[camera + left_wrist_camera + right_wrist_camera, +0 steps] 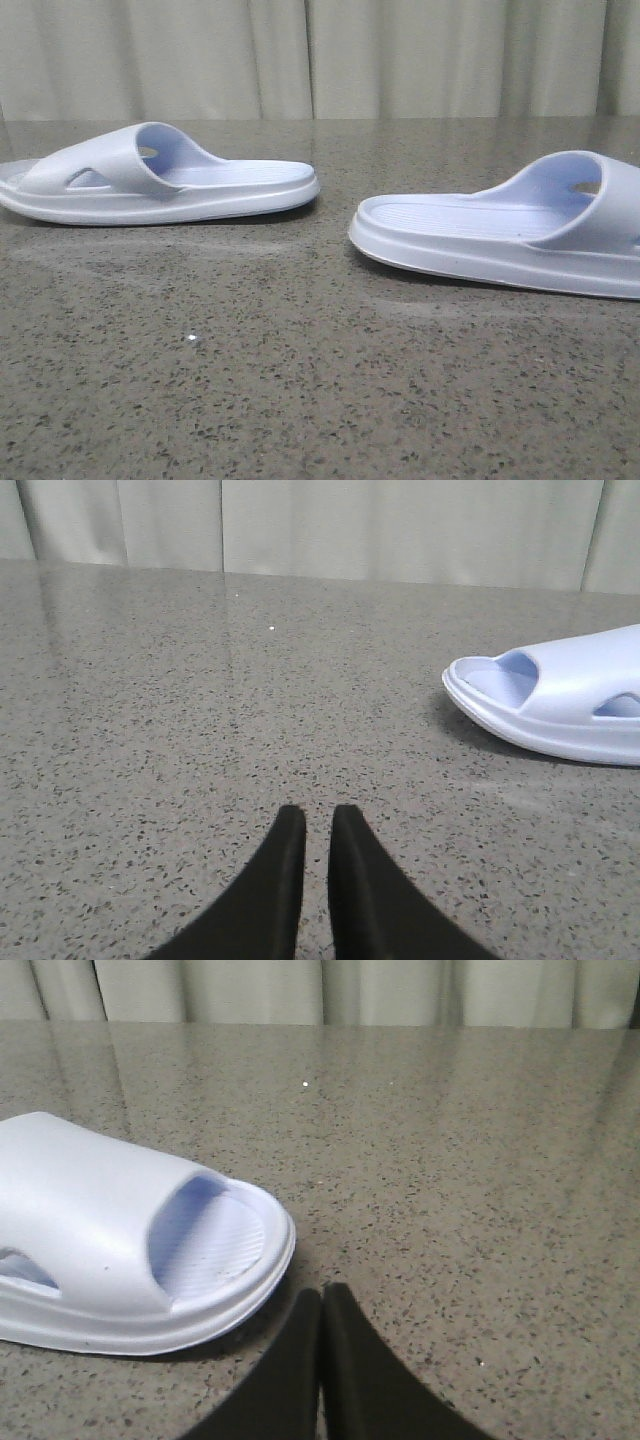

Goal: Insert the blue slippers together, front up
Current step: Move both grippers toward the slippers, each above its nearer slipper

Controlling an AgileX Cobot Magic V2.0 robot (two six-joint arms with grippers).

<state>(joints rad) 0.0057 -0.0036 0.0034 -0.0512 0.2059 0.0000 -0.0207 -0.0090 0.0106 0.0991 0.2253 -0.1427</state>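
Two pale lavender-blue slippers lie sole-down on the speckled grey table, apart from each other. In the front view, one slipper (160, 180) is at the left and the other slipper (500, 235) is at the right, their heels facing each other. My left gripper (318, 815) is empty, its fingers almost together with a thin slit, low over bare table. A slipper's toe end (560, 695) lies off to its side and ahead. My right gripper (322, 1292) is shut and empty, right beside the toe rim of a slipper (110, 1240). Neither gripper shows in the front view.
The grey speckled tabletop (300, 380) stretches in front of and between the slippers. A pale curtain (320, 55) hangs behind the table's far edge.
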